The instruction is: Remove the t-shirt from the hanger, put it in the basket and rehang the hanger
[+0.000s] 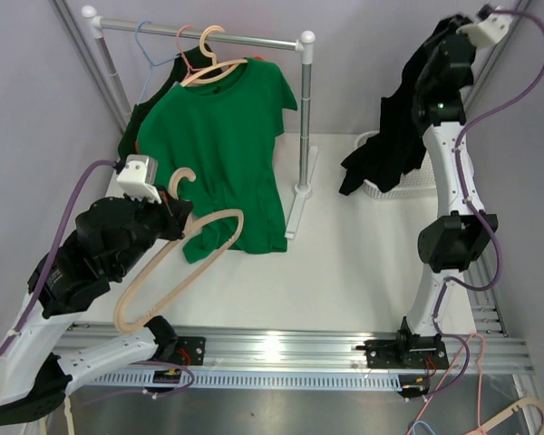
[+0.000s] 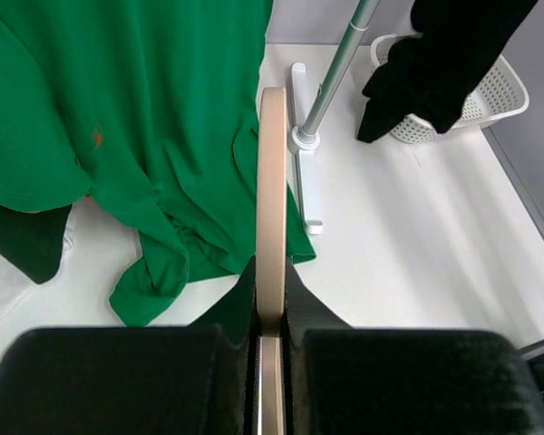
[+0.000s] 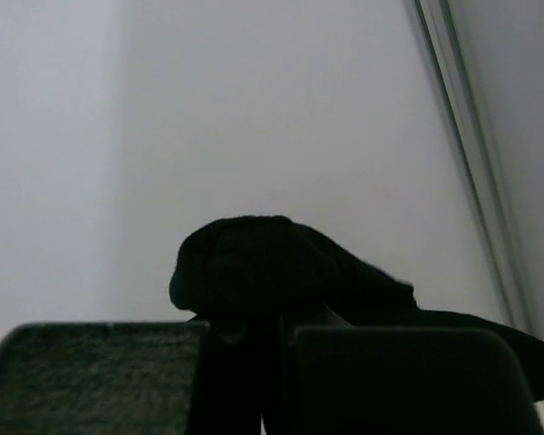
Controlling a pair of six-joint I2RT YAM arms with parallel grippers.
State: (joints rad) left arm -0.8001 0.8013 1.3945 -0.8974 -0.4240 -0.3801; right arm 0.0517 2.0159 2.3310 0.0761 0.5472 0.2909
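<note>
My left gripper (image 1: 177, 217) is shut on a bare beige hanger (image 1: 177, 263) and holds it well above the table at the front left; the hanger (image 2: 271, 199) runs edge-on between the fingers in the left wrist view. My right gripper (image 1: 432, 45) is raised high at the back right and is shut on a black t-shirt (image 1: 394, 127), which hangs down over a white basket (image 1: 417, 184). In the right wrist view the black cloth (image 3: 272, 272) bunches between the fingers. A green t-shirt (image 1: 222, 145) hangs on a beige hanger (image 1: 213, 68) on the rack.
A metal clothes rack (image 1: 199, 36) stands at the back, its post (image 1: 304, 118) and base (image 1: 299, 204) in the middle. More hangers and a dark green garment (image 1: 131, 131) hang at its left. The green shirt's hem (image 2: 172, 263) reaches the table.
</note>
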